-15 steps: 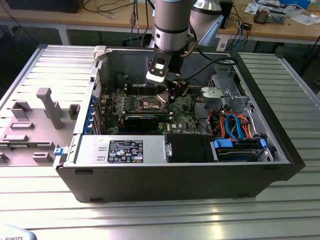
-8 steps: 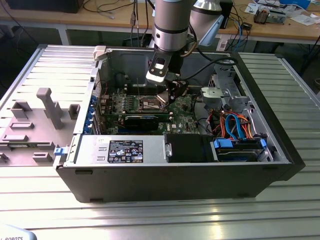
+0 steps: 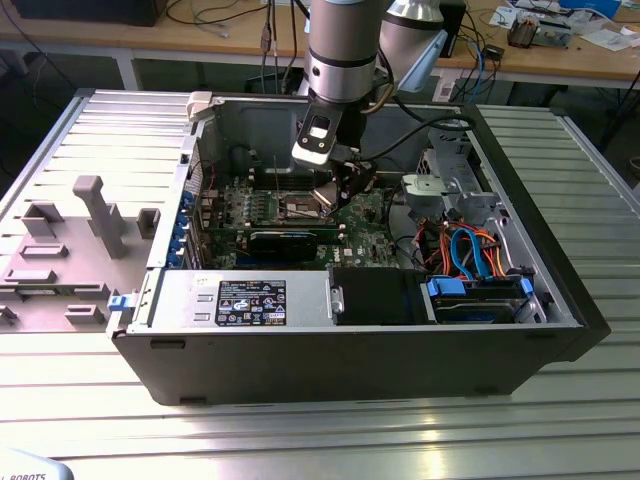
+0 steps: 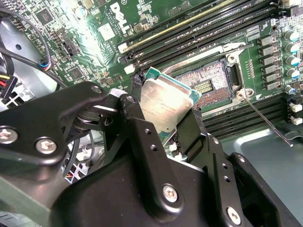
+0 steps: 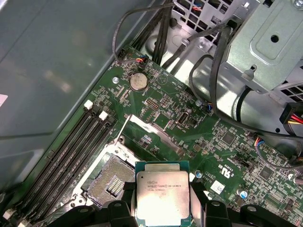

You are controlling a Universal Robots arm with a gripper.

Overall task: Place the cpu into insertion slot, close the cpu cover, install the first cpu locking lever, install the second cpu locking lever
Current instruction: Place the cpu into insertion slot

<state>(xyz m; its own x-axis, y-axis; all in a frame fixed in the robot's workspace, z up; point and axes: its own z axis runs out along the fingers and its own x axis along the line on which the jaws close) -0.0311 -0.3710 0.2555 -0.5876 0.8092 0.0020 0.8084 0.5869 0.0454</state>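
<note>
My gripper (image 4: 166, 124) is shut on the cpu (image 4: 165, 106), a flat square chip with a silvery top and green edge, held by two opposite sides between the black fingers (image 4: 137, 125). In both wrist views the cpu (image 5: 162, 191) hangs tilted a little above the green board, just beside the insertion slot (image 5: 111, 177), whose contact field lies open (image 4: 208, 85). The cpu cover (image 5: 154, 132) stands raised at the slot's far edge. A thin locking lever (image 4: 267, 120) sticks up beside the slot. In the exterior view the gripper (image 3: 347, 190) hovers inside the open computer case, next to the slot (image 3: 300, 207).
Long black memory slots (image 5: 71, 151) flank the socket. A metal drive cage (image 3: 450, 185) and bundled cables (image 3: 470, 250) sit toward the exterior view's right. A power supply box (image 3: 250, 300) lines the case front. Grey fixtures (image 3: 90, 215) stand on the table at the exterior view's left.
</note>
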